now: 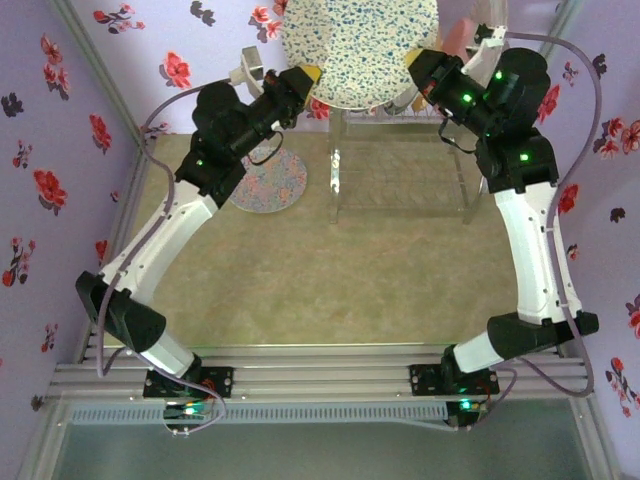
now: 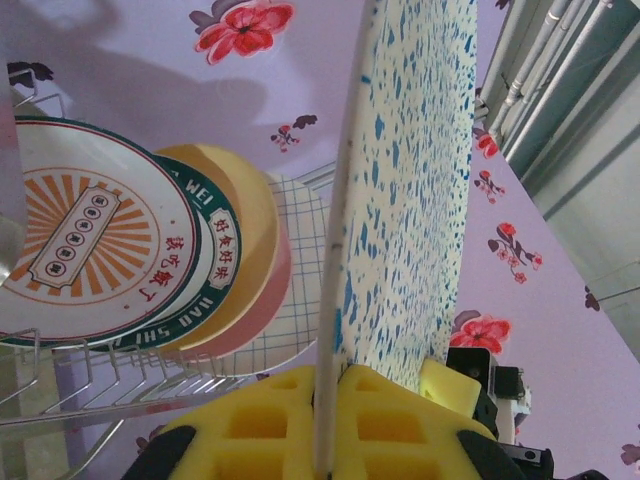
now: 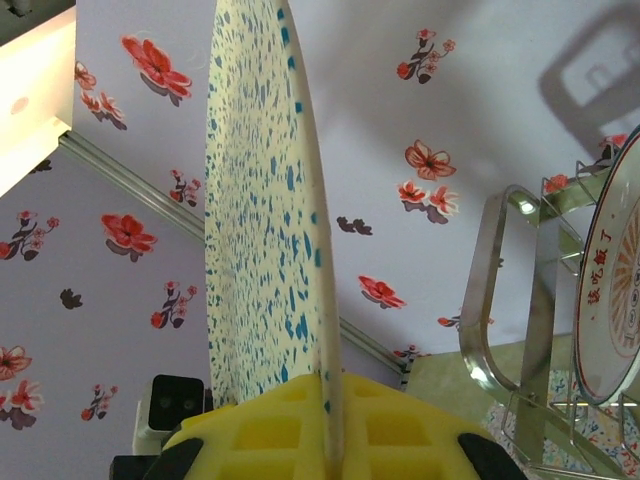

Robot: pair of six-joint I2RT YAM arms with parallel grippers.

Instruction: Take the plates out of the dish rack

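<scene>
Yellow waffled-foam left tool (image 2: pixel 325 412), right tool (image 3: pixel 328 415) astride thin speckled plate (image 1: pixel 360 45)

Left hand (image 1: pixel 307 76) — plate (image 1: pixel 360 45) — right hand (image 1: pixel 412 60)

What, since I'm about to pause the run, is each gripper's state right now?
Left gripper: closed on the rim of the speckled plate.
Right gripper: closed on the opposite rim of the same plate.

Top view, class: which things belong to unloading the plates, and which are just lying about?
Job: speckled plate, racked plates, rack, table plate, left gripper, right gripper.
Lying about: cables, floral walls.
</scene>
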